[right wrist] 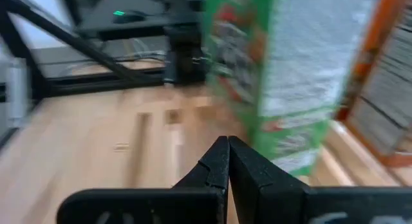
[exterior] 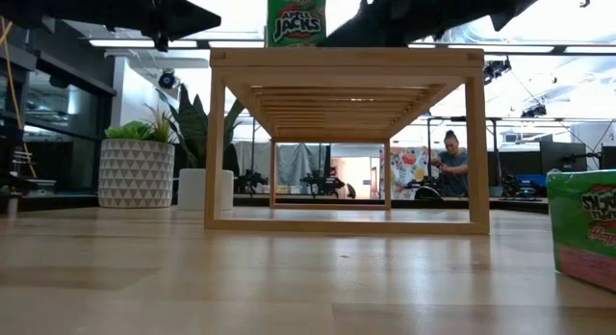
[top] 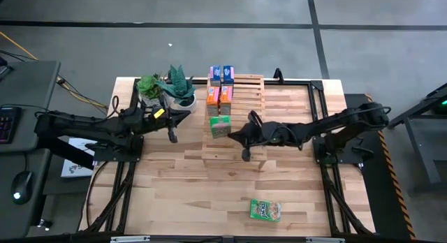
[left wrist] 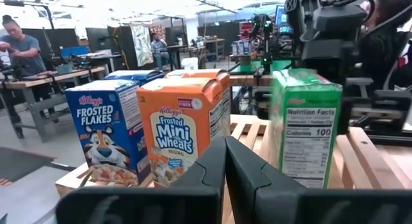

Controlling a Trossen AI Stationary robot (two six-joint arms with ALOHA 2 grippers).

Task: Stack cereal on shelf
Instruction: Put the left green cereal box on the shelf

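The light-wood slatted shelf [top: 241, 114] stands mid-table. On its left end stand two blue cereal boxes [top: 221, 74], two orange ones [top: 218, 98] and one green one [top: 220, 126], all upright. The low view shows the green box on the shelf's top [exterior: 295, 17]. A second green box [top: 265, 210] lies flat on the table near the front edge. My left gripper [top: 183, 117] is shut and empty, left of the shelf, facing the boxes [left wrist: 225, 141]. My right gripper [top: 233, 137] is shut and empty [right wrist: 227, 141], just beside the standing green box [right wrist: 257, 76].
Two potted plants [top: 171, 88] stand at the far left, close behind my left gripper. The right half of the shelf top [top: 251, 96] is bare. People work at benches in the room beyond [exterior: 450, 162].
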